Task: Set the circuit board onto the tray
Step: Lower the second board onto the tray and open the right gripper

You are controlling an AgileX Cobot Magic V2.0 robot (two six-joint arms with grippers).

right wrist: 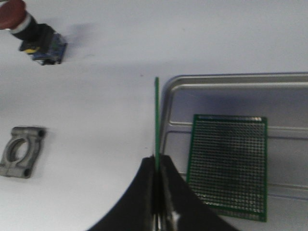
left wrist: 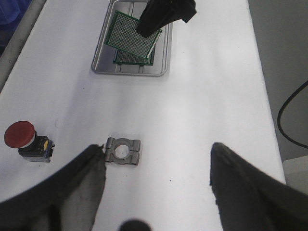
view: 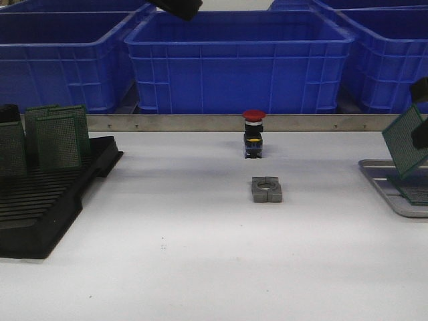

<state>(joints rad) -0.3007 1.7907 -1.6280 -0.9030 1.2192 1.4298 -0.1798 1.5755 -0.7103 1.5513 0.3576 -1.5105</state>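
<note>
My right gripper (right wrist: pixel 157 166) is shut on a green circuit board (right wrist: pixel 156 120), seen edge-on and held upright over the left side of the grey tray (right wrist: pixel 231 82). A second green board (right wrist: pixel 228 163) lies flat in the tray. In the front view the held board (view: pixel 404 144) hangs tilted at the far right, above the tray (view: pixel 381 180). The left wrist view shows the held board (left wrist: pixel 132 36) above the tray (left wrist: pixel 101 57), under the right gripper (left wrist: pixel 147 30). My left gripper (left wrist: pixel 156 154) is open and empty, high over the table's middle.
A black slotted rack (view: pixel 47 207) with several upright green boards (view: pixel 57 137) stands at the left. A red push button (view: pixel 253 134) and a grey metal clamp block (view: pixel 267 189) sit mid-table. Blue bins (view: pixel 237 60) line the back behind a metal rail.
</note>
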